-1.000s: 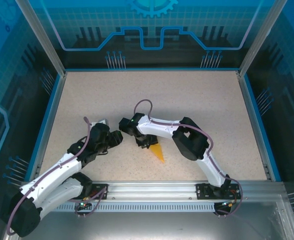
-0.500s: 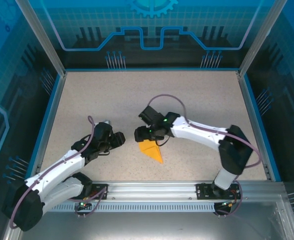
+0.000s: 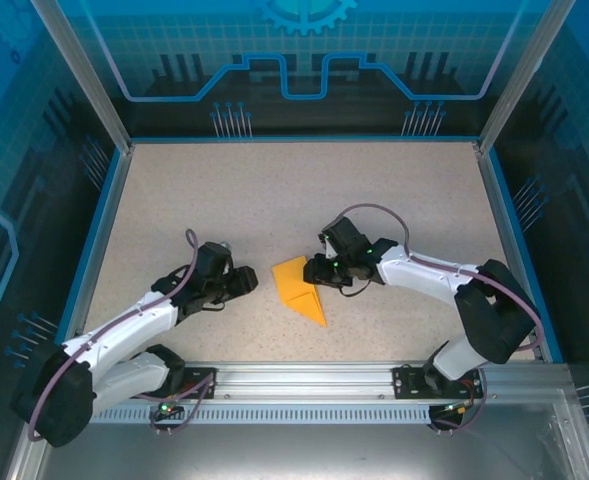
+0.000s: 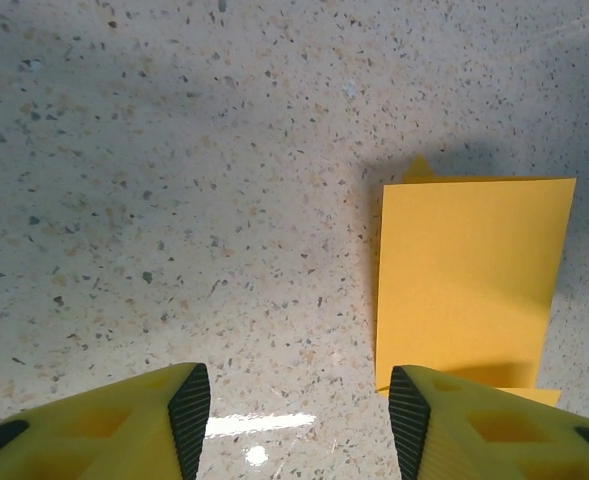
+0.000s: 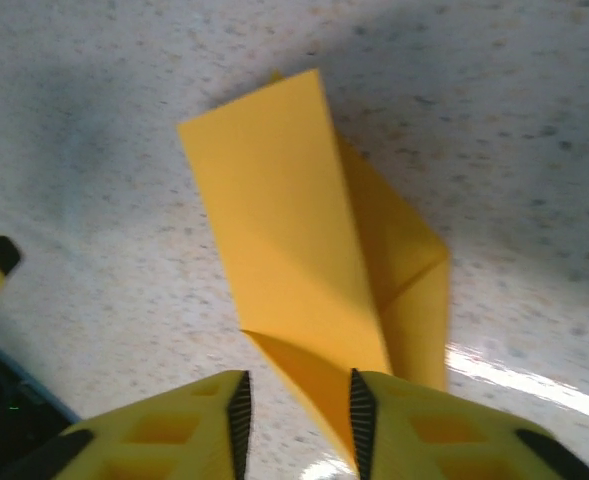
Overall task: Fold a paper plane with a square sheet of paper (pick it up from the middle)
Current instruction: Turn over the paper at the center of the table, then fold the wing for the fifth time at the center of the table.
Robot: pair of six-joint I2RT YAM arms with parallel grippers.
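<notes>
The paper plane lies on the speckled table as orange-yellow paper folded to a point, the tip toward the near edge and a broad flap on its left. In the left wrist view the paper plane sits ahead and to the right of my left gripper, which is half open over bare table. That left gripper stands just left of the paper. My right gripper is at the paper's right edge. In the right wrist view the right gripper is open, with a raised fold of the paper plane running between its fingers.
A blue rim and glass walls enclose the table on three sides. An aluminium rail with both arm bases runs along the near edge. Wide free table lies behind and to the right of the paper.
The right arm has swung rightward, and its gripper has gone from over the paper to its right edge. The paper now shows a wider left flap. The left gripper has edged toward the paper.
</notes>
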